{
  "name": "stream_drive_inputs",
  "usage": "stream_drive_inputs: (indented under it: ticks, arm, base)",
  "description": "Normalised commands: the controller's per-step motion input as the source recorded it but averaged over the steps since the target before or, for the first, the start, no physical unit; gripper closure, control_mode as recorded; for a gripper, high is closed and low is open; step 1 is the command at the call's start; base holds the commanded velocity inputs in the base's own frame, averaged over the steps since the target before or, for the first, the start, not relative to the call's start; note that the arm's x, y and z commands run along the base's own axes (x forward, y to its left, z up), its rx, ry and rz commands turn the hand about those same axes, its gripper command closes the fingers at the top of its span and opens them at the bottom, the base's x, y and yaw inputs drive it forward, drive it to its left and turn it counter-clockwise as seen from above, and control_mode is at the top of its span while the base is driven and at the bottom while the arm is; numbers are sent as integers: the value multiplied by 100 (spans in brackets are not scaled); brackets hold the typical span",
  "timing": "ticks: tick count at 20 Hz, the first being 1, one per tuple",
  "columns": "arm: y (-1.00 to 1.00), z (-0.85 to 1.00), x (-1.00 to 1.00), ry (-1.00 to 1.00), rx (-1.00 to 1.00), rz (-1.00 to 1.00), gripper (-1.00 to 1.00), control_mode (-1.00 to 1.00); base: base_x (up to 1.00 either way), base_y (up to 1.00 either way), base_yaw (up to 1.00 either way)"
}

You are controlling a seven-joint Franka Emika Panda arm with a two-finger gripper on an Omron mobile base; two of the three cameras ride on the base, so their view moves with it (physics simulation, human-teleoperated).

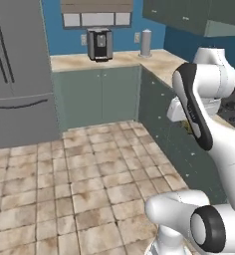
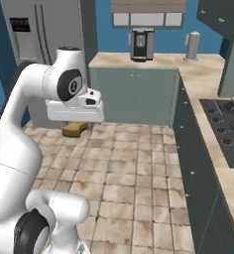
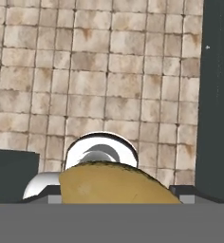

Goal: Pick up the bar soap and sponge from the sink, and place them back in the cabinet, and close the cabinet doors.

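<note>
A mustard-yellow sponge (image 3: 113, 182) bulges between my two fingertips at the bottom of the hand view. My gripper (image 3: 117, 197) is shut on it. In the right base view the sponge (image 2: 74, 129) hangs just under the white hand, over the tiled floor and in front of the fridge. My gripper (image 2: 75, 125) points down there. The bar soap and the sink are out of view. Grey-green wall cabinets (image 1: 189, 17) hang at the upper right with doors shut; I cannot tell whether one is the task's cabinet.
Tiled floor (image 1: 89, 174) spreads ahead. A fridge (image 1: 17, 74) stands at the left. An L-shaped counter (image 1: 154, 62) carries a coffee machine (image 1: 99, 45) and a grey canister (image 1: 146, 43). A black cooktop (image 2: 228, 129) lies on the right counter. A grey-green panel (image 2: 233, 64) stands above it.
</note>
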Motion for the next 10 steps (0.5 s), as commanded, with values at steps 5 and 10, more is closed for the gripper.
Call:
stream_drive_inputs:
  ticks: [5,10]
  arm:
    - [0,0,0,0,0,0,100,100]
    - [0,0,0,0,0,0,100,100]
  base:
    - [3,0,-54]
    - [0,0,-56]
